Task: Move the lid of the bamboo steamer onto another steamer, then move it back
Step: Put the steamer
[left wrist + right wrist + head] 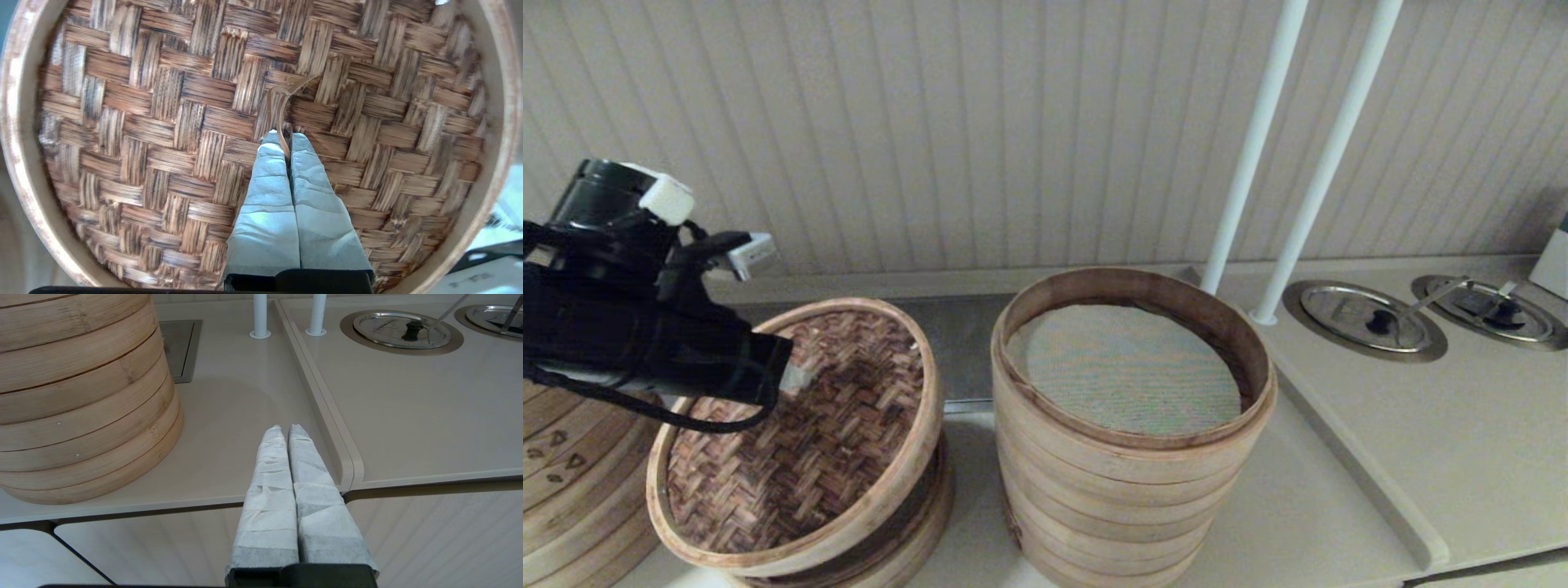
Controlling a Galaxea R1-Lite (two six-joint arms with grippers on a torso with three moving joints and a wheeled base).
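The bamboo steamer lid [800,441] hangs tilted above a low steamer [915,523] at the front left, its dark woven top facing me. My left gripper [796,380] is shut on the lid's small loop handle [282,106], which runs between the wrapped fingers [265,183]. To the right stands the tall stack of pale rings, the other steamer [1131,457], uncovered, with grey-green mesh liner [1123,367] showing inside. My right gripper [286,430] is shut on nothing, low beside the counter's front edge, right of that stack [81,396].
A stack with small triangle marks [564,482] sits at the far left under my left arm. Two white poles [1290,155] rise behind the tall stack. Two round metal covers [1364,318] lie sunk in the raised counter on the right.
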